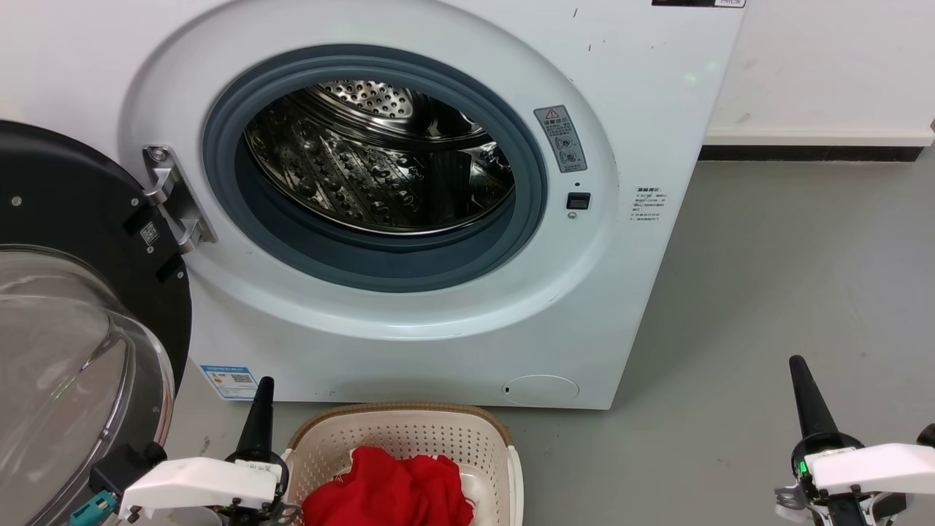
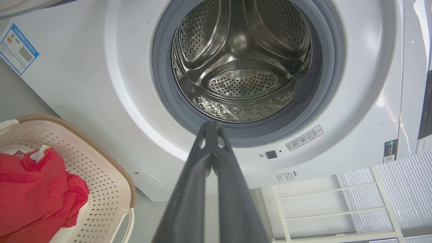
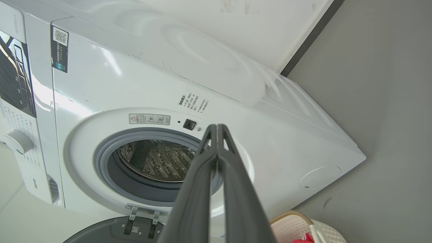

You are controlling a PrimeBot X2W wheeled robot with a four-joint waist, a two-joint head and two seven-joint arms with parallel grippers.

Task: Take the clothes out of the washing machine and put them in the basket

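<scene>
Head cam: high, in front of washer (image 1: 409,351), looks fwd + down into open drum (image 1: 380,168); mid range, basket (image 1: 398,438) at washer's foot. L wrist cam: low, close to washer front, tilts up into drum; basket by washer's base. R wrist cam: off washer's latch (image 3: 189,124) side, rolled, farther back; basket corner by washer's base. All 3 share washer front, drum, basket.

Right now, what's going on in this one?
The red clothes lie in the basket in front of the washing machine, whose door stands open; what shows of the drum looks empty. The left gripper and right gripper are shut on nothing, held low either side of the basket.
</scene>
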